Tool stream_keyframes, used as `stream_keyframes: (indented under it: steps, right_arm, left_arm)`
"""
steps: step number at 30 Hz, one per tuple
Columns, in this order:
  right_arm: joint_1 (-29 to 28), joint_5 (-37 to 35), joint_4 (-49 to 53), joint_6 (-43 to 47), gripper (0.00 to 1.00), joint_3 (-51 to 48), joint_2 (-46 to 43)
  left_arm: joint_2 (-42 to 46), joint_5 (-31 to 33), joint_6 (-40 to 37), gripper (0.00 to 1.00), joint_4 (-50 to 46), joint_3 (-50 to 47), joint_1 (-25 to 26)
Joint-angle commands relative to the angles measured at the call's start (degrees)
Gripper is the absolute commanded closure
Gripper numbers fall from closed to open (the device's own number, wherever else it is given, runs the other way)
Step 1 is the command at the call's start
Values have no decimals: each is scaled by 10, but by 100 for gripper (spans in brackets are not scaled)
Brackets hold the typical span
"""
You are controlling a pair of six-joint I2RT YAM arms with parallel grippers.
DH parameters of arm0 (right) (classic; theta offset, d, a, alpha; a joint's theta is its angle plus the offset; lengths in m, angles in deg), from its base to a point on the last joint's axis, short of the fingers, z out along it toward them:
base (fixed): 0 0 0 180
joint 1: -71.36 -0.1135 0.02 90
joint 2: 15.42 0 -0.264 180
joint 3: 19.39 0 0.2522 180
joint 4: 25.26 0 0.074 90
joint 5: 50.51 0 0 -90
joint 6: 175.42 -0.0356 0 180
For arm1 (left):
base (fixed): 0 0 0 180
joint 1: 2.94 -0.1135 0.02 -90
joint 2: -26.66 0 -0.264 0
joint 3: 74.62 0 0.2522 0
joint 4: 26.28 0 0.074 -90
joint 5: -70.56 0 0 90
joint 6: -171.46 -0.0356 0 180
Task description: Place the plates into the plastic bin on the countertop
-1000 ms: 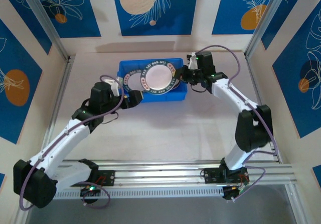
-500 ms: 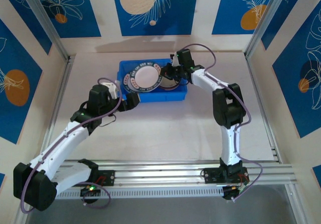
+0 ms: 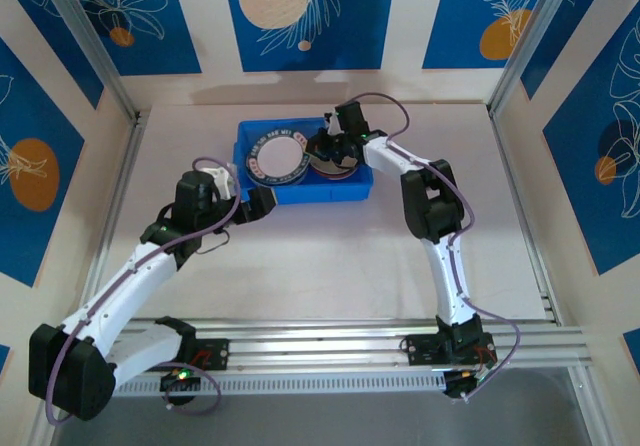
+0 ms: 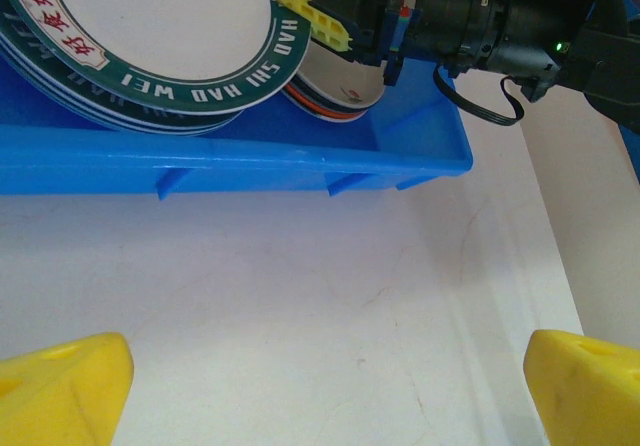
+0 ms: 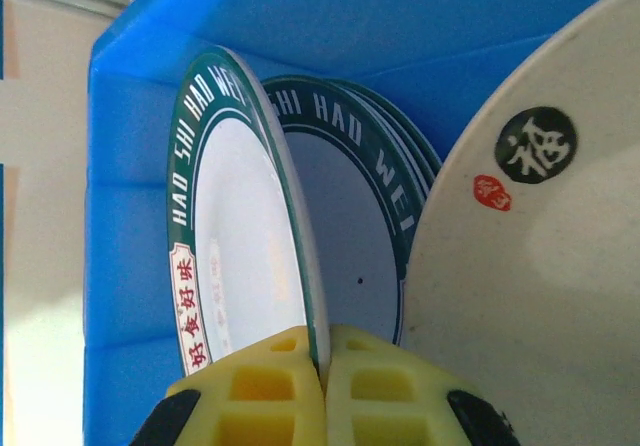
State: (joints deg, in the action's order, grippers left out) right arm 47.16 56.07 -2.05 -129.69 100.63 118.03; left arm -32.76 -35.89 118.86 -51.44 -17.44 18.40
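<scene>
The blue plastic bin (image 3: 300, 191) sits at the back of the off-white countertop (image 3: 330, 256). My right gripper (image 3: 322, 148) is over the bin, shut on the rim of a white plate with a dark green lettered rim (image 3: 277, 158). In the right wrist view the yellow fingers (image 5: 270, 391) pinch that plate (image 5: 235, 246) edge-on above more green-rimmed plates (image 5: 350, 226); a cream plate (image 5: 540, 266) lies to the right. My left gripper (image 3: 262, 200) stands open just in front of the bin's front wall (image 4: 230, 156), its fingertips (image 4: 60, 391) wide apart over bare countertop.
A second stack with orange-rimmed plates (image 4: 335, 81) lies in the bin's right half, under the right gripper's body (image 4: 470, 26). Metal rails (image 3: 120, 196) frame the countertop on both sides, and the base rail (image 3: 330, 351) runs along the near edge.
My right gripper has carried the green-rimmed plate leftward across the bin, down over the left stack. The left arm has drawn back slightly from the bin.
</scene>
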Motion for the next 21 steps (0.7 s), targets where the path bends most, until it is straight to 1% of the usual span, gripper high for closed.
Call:
stream_keyframes:
  steps: [1, 5, 6, 9, 11, 14, 21]
  right_arm:
    - [-9, 25, -10, -8, 100, 38, 15]
    - [-14, 8, 17, 3, 100, 57, 27]
    - [-16, 2, 29, 8, 98, 65, 30]
    - [-24, -22, 75, 35, 78, 98, 42]
    - [-30, -46, 115, 55, 60, 129, 51]
    - [-38, -76, 161, 77, 45, 167, 64]
    - [-47, -116, 211, 106, 44, 203, 69]
  left_arm:
    - [-1, -14, 5, 0, 12, -7, -10]
    - [-2, -15, 6, 0, 11, -10, -14]
    - [-2, -15, 6, 0, 12, -11, -15]
    - [-5, -16, 7, 0, 16, -11, -16]
    - [-9, -17, 8, 0, 19, -11, -16]
    - [-15, -18, 10, 0, 25, -10, -17]
    - [-30, -23, 14, 0, 39, -4, -17]
